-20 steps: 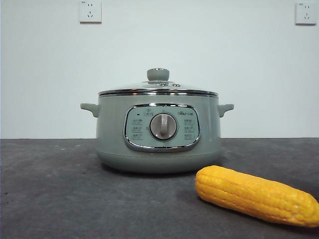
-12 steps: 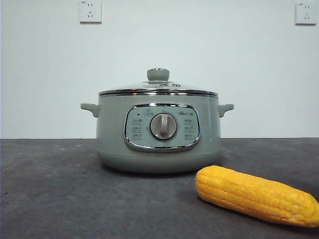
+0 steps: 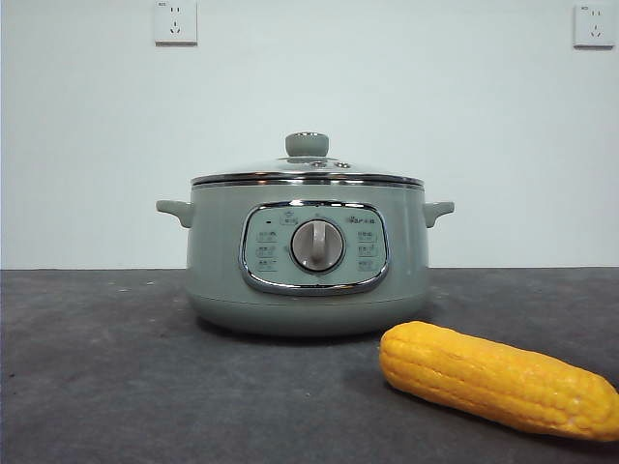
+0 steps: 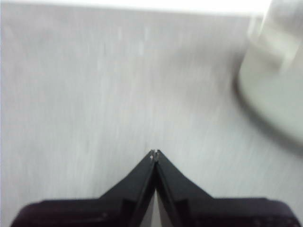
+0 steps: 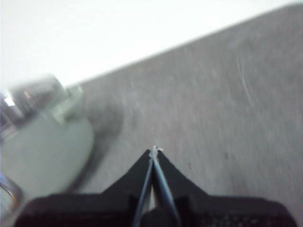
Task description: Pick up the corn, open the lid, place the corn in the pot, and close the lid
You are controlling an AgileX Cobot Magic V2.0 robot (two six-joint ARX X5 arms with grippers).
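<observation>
Dark table [image 3: 116, 387]: lidded pot [image 3: 308, 261], corn [image 3: 498, 379] in front; both jaws clenched, empty.

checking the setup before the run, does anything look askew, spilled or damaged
Nothing stands out. The lid sits level on the pot, and the corn lies whole on the table in front of it, apart from it.

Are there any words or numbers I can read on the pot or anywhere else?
None can be read.
The pot's control panel has small button labels and a small dark grey logo: too small and blurred.
The dial, lid and corn show no text.
</observation>
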